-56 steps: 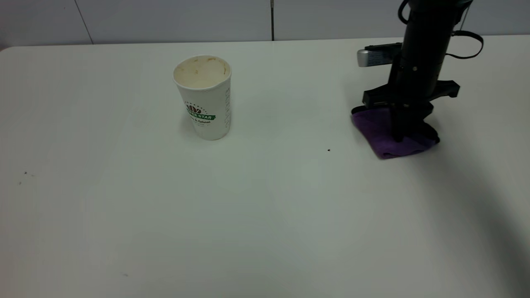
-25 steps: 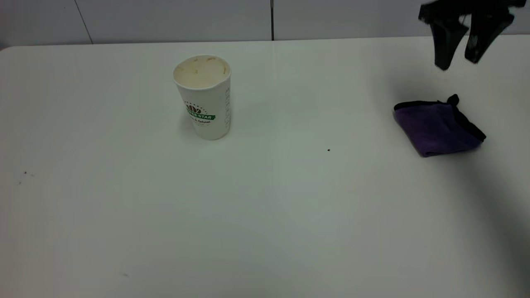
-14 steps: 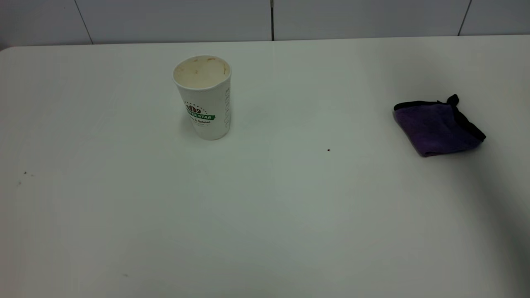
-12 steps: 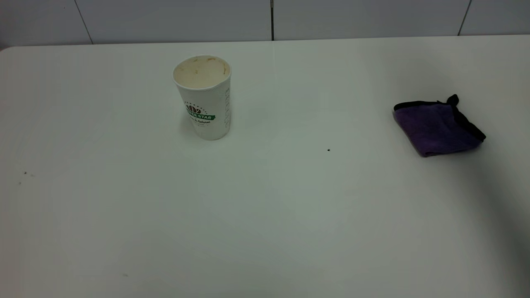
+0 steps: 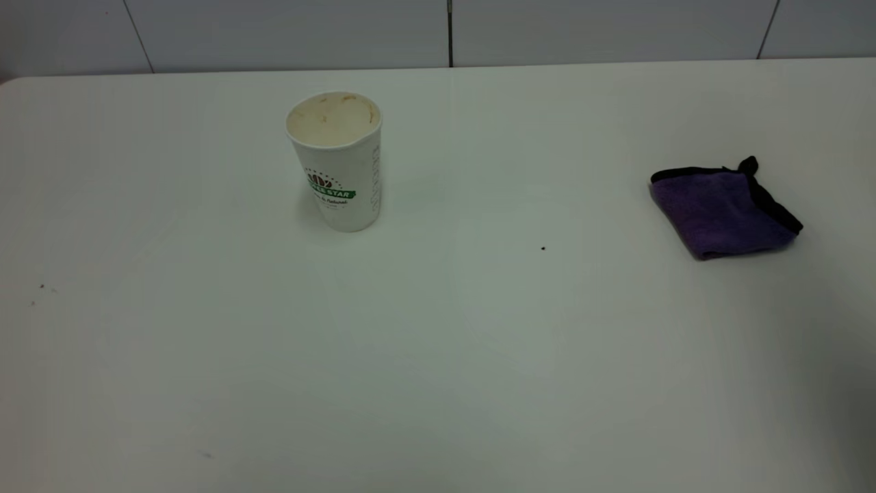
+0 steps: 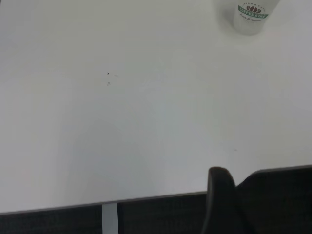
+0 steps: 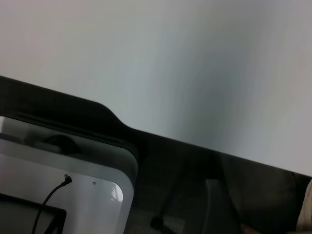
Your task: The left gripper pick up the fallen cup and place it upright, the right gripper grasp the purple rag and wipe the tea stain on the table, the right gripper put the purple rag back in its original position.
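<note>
Cup (image 5: 335,159) upright, upper left of centre on table (image 5: 438,356); purple rag (image 5: 722,211) folded flat, far right, well apart; neither gripper visible in exterior view, finger state undeterminable.

One cup (image 5: 335,160); one purple rag (image 5: 723,212); one table (image 5: 438,356)

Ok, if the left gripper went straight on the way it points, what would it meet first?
Probably bare table; the cup stands far off to one side of that line. Depth is unclear.
</note>
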